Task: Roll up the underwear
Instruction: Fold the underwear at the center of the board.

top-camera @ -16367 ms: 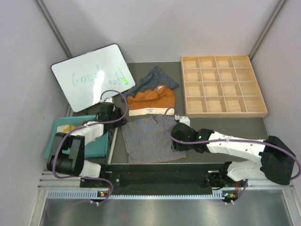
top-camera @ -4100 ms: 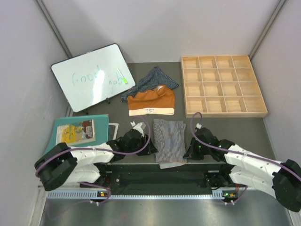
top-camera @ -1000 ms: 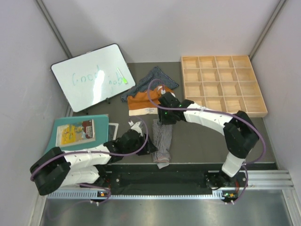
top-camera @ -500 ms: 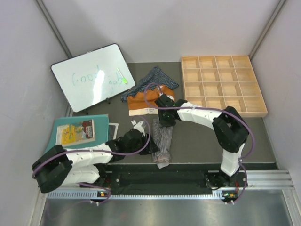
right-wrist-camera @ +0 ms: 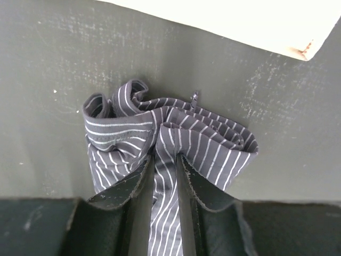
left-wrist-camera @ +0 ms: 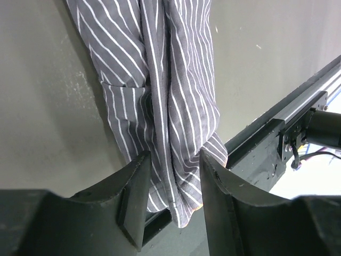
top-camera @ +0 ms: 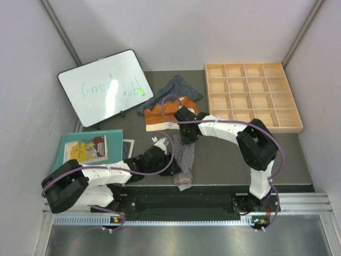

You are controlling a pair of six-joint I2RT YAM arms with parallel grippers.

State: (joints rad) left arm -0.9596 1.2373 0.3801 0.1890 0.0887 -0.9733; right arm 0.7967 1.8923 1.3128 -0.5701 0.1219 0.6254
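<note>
The grey pair [top-camera: 184, 159] lies folded into a narrow strip at the middle of the counter [top-camera: 224, 160], running from near its centre almost to the near edge. The left claw [left-wrist-camera: 173, 160] sits at the strip's near end, its fingers drawn narrow with striped cloth filling the gap, but not yet pinching that end. The right claw [right-wrist-camera: 164, 157] is partly closed on the far end, where the cloth bunches into loose curls. Behind it, toward the far edge, wait the orange pair [top-camera: 160, 113] and the navy pair [top-camera: 173, 88], both unrolled, with the tray [top-camera: 254, 129] at the far right corner.

The risk is in the strip itself. Its folds are loose and uneven, so a roll begun from that crumpled far end would likely come out lopsided or spring open. Once both ends are held, any pull apart could drag the folds flat or tug the cloth free of one claw. The near end lies close to the black rail and might snag there. The right arm also reaches over the orange pair and could drag it askew
</note>
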